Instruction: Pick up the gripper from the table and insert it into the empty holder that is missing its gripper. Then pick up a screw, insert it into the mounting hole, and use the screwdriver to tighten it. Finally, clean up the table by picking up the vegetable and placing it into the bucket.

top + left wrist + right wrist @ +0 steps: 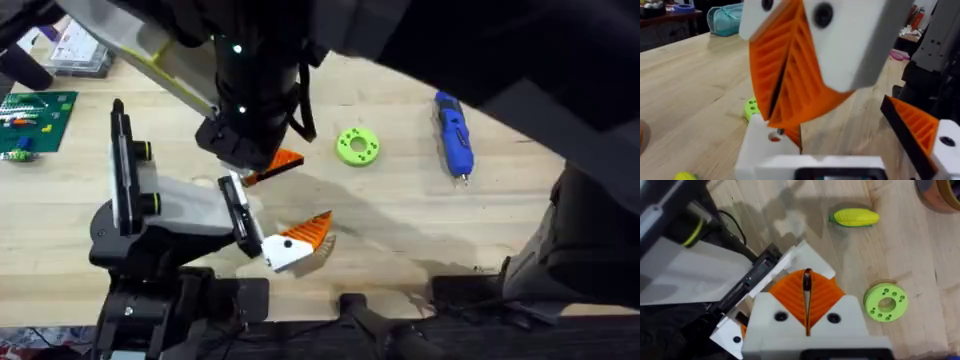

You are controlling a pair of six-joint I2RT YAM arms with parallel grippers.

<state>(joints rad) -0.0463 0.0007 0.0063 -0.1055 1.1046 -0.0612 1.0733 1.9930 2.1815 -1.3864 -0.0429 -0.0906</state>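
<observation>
My left gripper (pixel 300 195) is the light-grey body with the black frame. It stands open, with its twin orange finger (pixel 300 240) on one side and the holder (pixel 234 190) on the other. My right gripper (pixel 265 162) hangs right at the holder, its orange pads (pixel 790 297) shut on the screw above the gripper (pixel 285 162), whose white base (pixel 765 147) sits against the holder. The blue screwdriver (pixel 452 135) lies at the far right. The vegetable (pixel 855 217), a yellow corn cob, lies near the orange bucket (pixel 940 192). The screw shows between my right gripper's pads.
A lime-green ring with holes (pixel 357 147) lies just right of the grippers. A green circuit board (pixel 35 120) and a clear box (pixel 75 50) sit at the far left. The right arm's dark bulk spans the upper right of the overhead view.
</observation>
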